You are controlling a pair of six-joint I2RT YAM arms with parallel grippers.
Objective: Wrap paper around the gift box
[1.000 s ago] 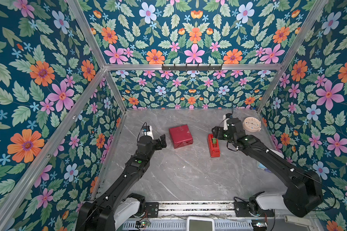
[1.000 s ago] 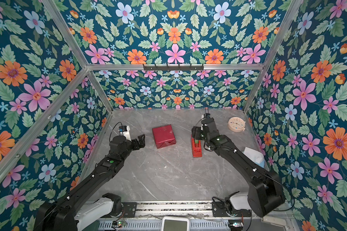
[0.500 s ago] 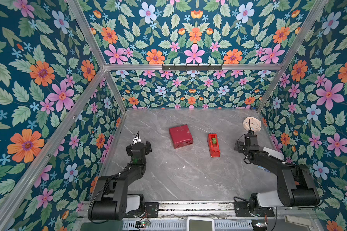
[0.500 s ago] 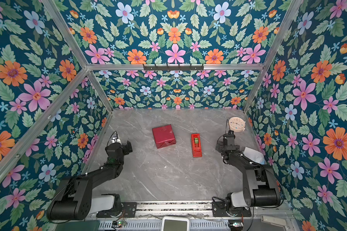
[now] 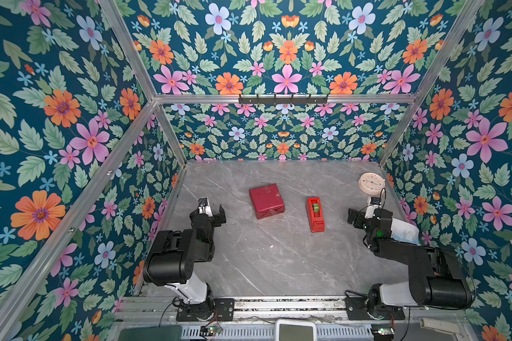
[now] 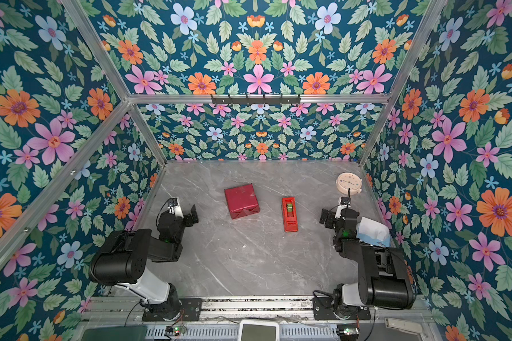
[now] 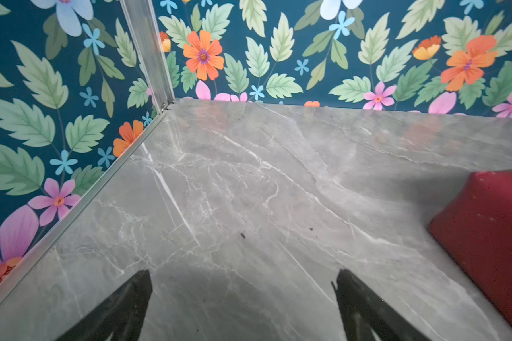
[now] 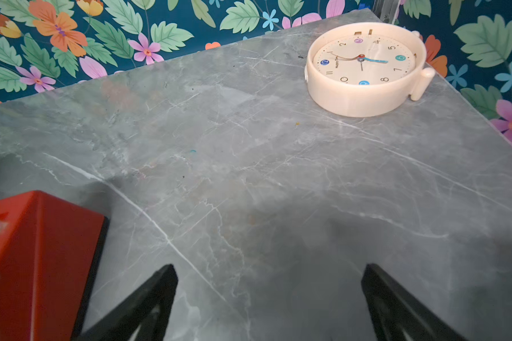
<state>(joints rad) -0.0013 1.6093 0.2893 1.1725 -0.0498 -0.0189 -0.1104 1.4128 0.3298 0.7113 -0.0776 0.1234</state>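
Note:
The red paper (image 5: pixel 266 200) (image 6: pixel 241 200) is folded round a low square parcel lying mid-table, with a taped triangular flap on its near side. The gift box itself is hidden under the paper. A corner of the paper (image 7: pixel 491 236) shows in the left wrist view. My left gripper (image 5: pixel 213 210) (image 6: pixel 185 211) (image 7: pixel 244 276) stands open over bare table to the left of the parcel, holding nothing. My right gripper (image 5: pixel 361 214) (image 6: pixel 334 214) (image 8: pixel 269 268) is open and empty too, right of the tape dispenser.
A red tape dispenser (image 5: pixel 315 214) (image 6: pixel 289 214) (image 8: pixel 36 259) lies right of the parcel. A cream alarm clock (image 5: pixel 371 183) (image 8: pixel 364 68) lies in the back right corner. A tissue pack (image 6: pixel 373 231) sits by the right wall, behind the right arm. Floral walls enclose the marble table (image 5: pixel 278 257).
Both arms have drawn back from the middle toward the front. The left gripper left the parcel's side; the right gripper left the tape dispenser. Parcel and dispenser have not moved.

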